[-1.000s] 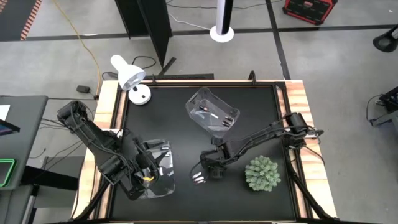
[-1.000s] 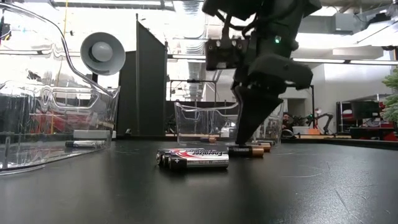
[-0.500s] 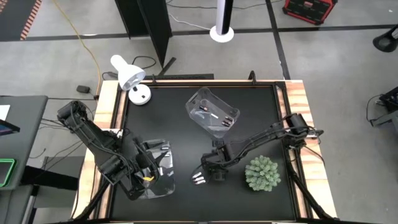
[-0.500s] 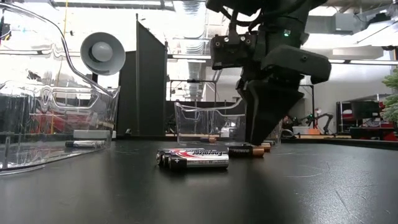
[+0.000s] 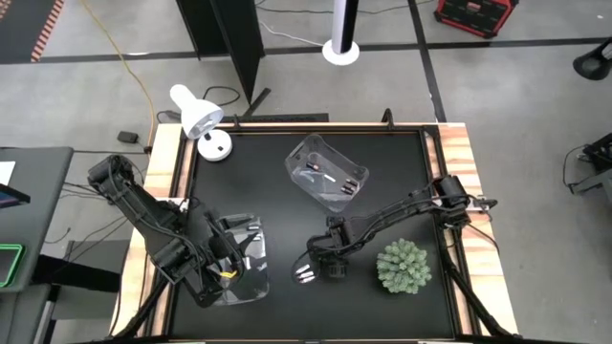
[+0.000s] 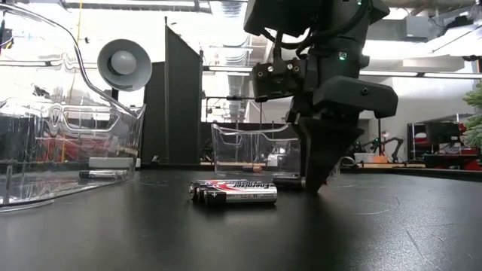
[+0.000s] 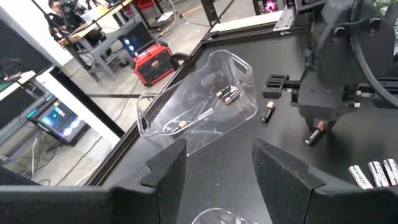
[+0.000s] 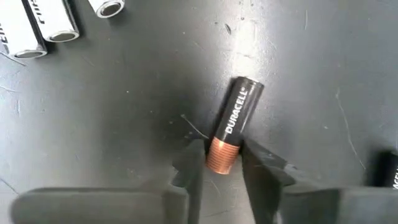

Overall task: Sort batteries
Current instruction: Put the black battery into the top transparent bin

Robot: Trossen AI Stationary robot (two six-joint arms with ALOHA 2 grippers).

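Three silvery-white batteries (image 6: 233,193) lie side by side on the black table, near its front. Just right of them my right gripper (image 8: 222,163) points down at a dark battery with a copper end (image 8: 236,118) and is open around its copper end. Another dark battery (image 7: 268,112) lies loose beyond it. A clear bin (image 5: 327,172) at the far middle holds several batteries. My left gripper (image 7: 217,180) stands open over a second clear bin (image 5: 239,263) at the near left and touches nothing. My right gripper has the dark battery's copper end (image 8: 222,152) between its two open fingertips (image 8: 194,160). The fingers come from above, pointing down, and lie across the battery. The battery lies flat on the table, its black end pointing away from the fingers.
A spiky green plant (image 5: 403,266) stands just right of my right gripper. A white desk lamp (image 5: 201,117) sits at the far left corner. Bare black table (image 5: 402,182) lies right of the far bin.
My right gripper has shifted a little toward the table's near edge and come down. Its fingers have spread from shut, and they now stand on either side of the dark battery's copper end. The batteries have not moved.
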